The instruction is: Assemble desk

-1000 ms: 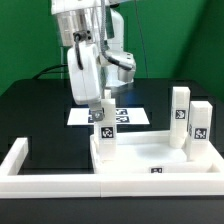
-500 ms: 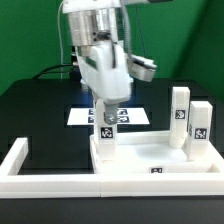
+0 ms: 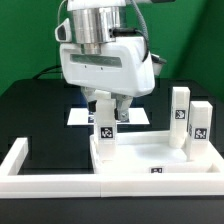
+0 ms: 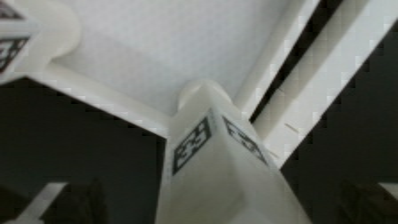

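Obs., exterior view, read from its left to its right.

Far left: the white border bars (image 3: 22, 160) lie on the black tabletop (image 3: 40, 110); no change there.

Left of centre: one leg (image 3: 104, 135) stands upright at the left front corner of the desk top (image 3: 150, 165), tag facing the camera. A second ago the hand (image 3: 108, 105) was low, fingers pinched on the top of this leg. Since then the fingers have spread wide and the arm has swung round above it. The fingertips now sit at the leg's upper end with a gap either side as far as I can tell; nothing is being pinched. Wrist view agrees: the leg (image 4: 217, 150) rises toward the camera, free-standing, with the tray floor (image 4: 160, 50) behind it.

Centre, behind: the marker board (image 3: 125, 115) is partly hidden by the arm.

Right: two more legs (image 3: 180, 115) and (image 3: 200, 125) stand upright at the desk top's right end. A fourth leg stands at the left rear corner, partly hidden behind the near one.

Judgement: the release is for a fresh grip to turn this leg further, and it holds on its own. Whether it is fully seated cannot be told. No leg remains to be placed.
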`<state>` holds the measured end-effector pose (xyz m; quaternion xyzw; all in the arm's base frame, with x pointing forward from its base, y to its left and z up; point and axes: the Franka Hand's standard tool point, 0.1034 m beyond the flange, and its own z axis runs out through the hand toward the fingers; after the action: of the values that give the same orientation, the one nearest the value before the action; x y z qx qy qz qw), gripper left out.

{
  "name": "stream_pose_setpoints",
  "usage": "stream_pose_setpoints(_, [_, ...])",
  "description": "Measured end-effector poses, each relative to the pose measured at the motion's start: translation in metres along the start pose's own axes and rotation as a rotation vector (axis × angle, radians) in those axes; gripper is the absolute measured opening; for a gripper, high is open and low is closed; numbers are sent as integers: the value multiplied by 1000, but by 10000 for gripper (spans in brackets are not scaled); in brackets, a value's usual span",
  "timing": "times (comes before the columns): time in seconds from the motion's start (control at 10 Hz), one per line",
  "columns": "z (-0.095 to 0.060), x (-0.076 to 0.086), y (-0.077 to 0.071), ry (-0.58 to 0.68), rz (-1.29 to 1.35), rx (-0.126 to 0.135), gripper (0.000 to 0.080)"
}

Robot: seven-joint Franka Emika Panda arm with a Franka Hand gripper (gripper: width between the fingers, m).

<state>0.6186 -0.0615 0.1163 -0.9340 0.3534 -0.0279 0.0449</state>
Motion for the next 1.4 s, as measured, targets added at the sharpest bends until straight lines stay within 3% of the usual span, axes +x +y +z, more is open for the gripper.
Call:
stream_pose_setpoints(0.2, [-2, -2, -5, 8, -309, -3, 649])
stream_pose_setpoints(0.5, [-1, -2, -3, 14, -315, -3, 621])
stream_pose_setpoints(0.6, [-1, -3, -3, 14, -297, -2, 444])
stream_pose_setpoints(0.7, [0, -3, -3, 13, -211, -2, 285])
stream_pose_setpoints(1.0, [0, -2, -3, 14, 11, 0, 287])
stream_pose_setpoints(1.2, [0, -2, -3, 13, 321, -2, 287])
stream_pose_setpoints(1.3, [0, 2, -3, -2, 541, 16, 287])
stream_pose_setpoints(1.4, [1, 7, -5, -9, 767, 62, 288])
